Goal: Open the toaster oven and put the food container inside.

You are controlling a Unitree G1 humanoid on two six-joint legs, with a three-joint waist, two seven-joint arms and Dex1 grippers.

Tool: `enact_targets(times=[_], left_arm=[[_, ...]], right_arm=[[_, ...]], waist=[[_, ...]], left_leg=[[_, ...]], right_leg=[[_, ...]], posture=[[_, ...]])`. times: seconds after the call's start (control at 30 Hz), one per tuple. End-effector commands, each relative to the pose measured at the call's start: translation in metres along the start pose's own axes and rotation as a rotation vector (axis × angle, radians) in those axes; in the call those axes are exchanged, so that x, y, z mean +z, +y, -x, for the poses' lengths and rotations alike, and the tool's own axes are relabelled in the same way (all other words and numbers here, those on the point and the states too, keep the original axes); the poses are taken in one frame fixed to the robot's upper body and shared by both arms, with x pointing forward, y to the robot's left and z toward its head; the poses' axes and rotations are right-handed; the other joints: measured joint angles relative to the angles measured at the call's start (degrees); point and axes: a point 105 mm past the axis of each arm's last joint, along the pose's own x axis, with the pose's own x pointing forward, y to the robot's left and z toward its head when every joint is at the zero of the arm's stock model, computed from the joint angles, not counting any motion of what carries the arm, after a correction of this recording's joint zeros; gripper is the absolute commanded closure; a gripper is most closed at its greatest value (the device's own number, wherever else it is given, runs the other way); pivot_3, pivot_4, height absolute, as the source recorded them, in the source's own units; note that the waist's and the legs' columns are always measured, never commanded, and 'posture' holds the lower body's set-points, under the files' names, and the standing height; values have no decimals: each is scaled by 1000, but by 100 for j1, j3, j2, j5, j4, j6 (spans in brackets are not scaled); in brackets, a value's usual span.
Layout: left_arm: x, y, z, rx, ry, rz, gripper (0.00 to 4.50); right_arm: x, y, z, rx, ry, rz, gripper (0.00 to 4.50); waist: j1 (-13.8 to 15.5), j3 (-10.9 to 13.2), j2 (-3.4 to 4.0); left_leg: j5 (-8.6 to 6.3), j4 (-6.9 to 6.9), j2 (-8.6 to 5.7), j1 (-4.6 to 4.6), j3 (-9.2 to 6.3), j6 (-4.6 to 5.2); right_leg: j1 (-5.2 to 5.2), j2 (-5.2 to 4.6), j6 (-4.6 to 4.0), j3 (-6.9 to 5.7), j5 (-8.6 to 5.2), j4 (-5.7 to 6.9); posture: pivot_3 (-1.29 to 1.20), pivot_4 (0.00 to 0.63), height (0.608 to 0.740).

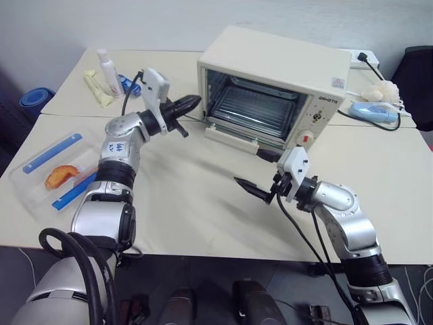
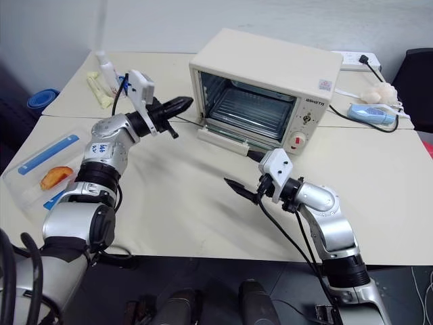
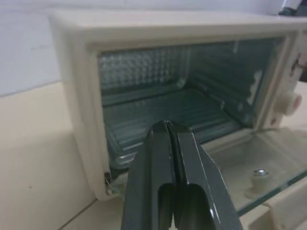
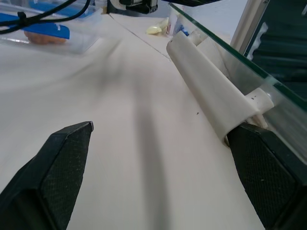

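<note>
The toaster oven [image 1: 274,88] stands at the far middle of the worktop [image 1: 203,203], and its glass door [image 1: 233,135] is only partly dropped toward me, the cavity bare with its ribbed tray showing. So the opening isn't done yet; what's left, as I judge it, is to lower the door further, then the food container [image 1: 57,169].

That container lies at the near left edge of the worktop, well apart from the oven, just beside my left forearm. My left hand [image 1: 189,103] is up in front of the oven's left corner, pointing into the mouth, fingers pressed tight together with nothing between them. The container is behind and below it, back toward me and to the left. My right hand [image 1: 254,189] hovers low over the middle of the worktop just before the partly dropped door, fingers spread wide and empty, near the door's cream handle [image 4: 211,91].

The left arm is clearly the nearer one for the pick. The box's long axis runs diagonally, from near left to far right, its two blue strips [image 1: 53,152] along the long sides.

It's a shallow clear box with an orange piece of food [image 1: 61,176] showing through the lid.
</note>
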Motion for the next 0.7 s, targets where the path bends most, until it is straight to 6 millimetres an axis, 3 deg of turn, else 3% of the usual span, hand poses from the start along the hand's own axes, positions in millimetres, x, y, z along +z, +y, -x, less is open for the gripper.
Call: enact_targets(times=[0.03, 0.33, 0.5, 0.7], left_arm=[[6, -1, 2, -48, 45, -82, 4470], [-14, -10, 1, -83, 116, -89, 4470], [-43, -16, 4, -51, 198, -41, 4470], [-65, -26, 11, -8, 234, 33, 4470]], right_arm=[[13, 3, 15, -26, -35, 63, 0], [-6, 19, 78, -152, 55, 41, 0], [-4, 16, 115, -251, 82, 51, 0], [0, 10, 124, -276, 48, 69, 0]], waist=[[-3, 0, -1], [31, 2, -4], [6, 1, -3], [18, 2, -4]], left_leg=[[0, 1, -1, -1, 0, 0], [-7, 33, -6, -1, -2, 12], [-21, 40, -7, 8, -2, 37], [-21, 43, -2, 9, -4, 38]], right_leg=[[0, -1, 0, 1, 0, 0], [14, -3, 7, 3, 3, 15], [21, -2, 12, 8, 5, 27], [22, 1, 12, 17, 5, 32]], posture=[[0, 150, 740], [0, 150, 740], [0, 150, 740], [0, 150, 740]])
